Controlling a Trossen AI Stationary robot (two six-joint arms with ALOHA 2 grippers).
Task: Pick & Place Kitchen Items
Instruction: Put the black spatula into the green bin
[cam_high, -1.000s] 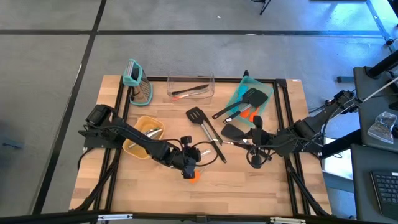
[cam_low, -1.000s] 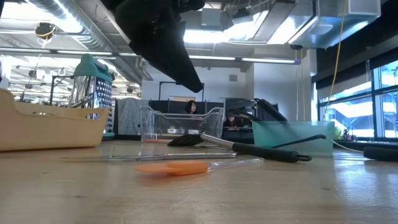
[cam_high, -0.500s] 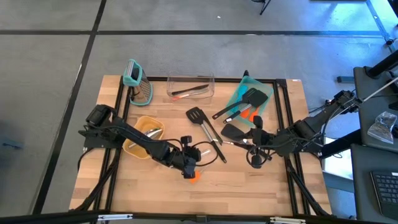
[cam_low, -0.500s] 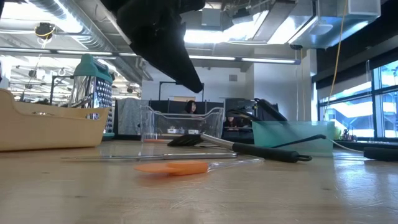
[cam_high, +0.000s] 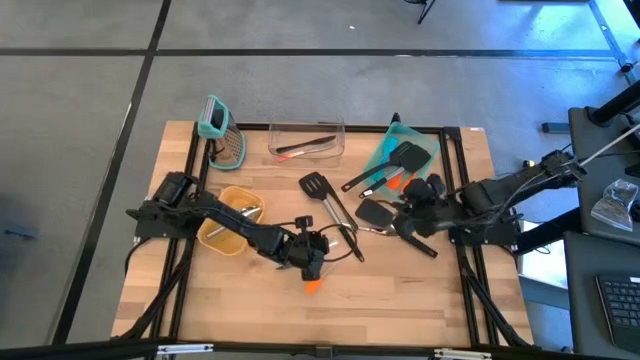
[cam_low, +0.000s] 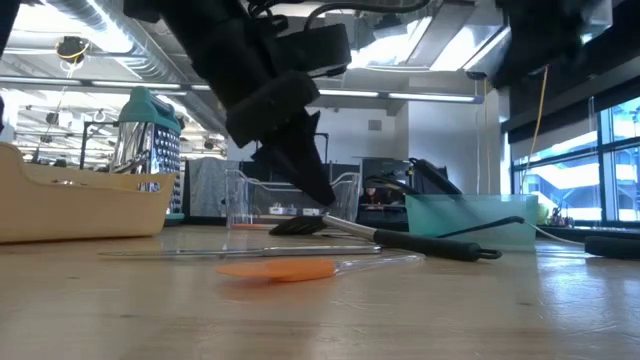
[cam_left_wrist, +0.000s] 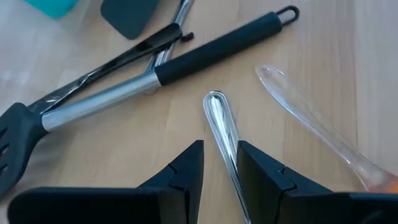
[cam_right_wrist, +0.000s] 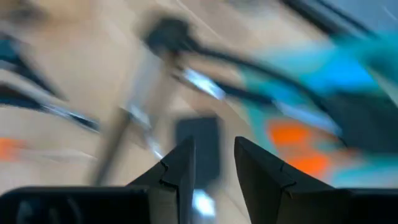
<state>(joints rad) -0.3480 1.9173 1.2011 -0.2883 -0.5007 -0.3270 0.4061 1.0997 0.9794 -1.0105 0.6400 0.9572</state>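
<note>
My left gripper (cam_left_wrist: 219, 163) hangs part-open, empty — a metal handle (cam_left_wrist: 222, 134) just ahead between the fingers. I should lower squarely onto the counter (cam_left_wrist: 311, 74) before closing.

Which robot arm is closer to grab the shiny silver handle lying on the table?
Left. The left tool sits right over the silver handle, fingers either side. The right tool is off by the black turners.

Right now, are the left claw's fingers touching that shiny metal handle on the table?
No. The left wrist view shows the metal handle running between the left gripper fingers, but they are still above it.
</note>
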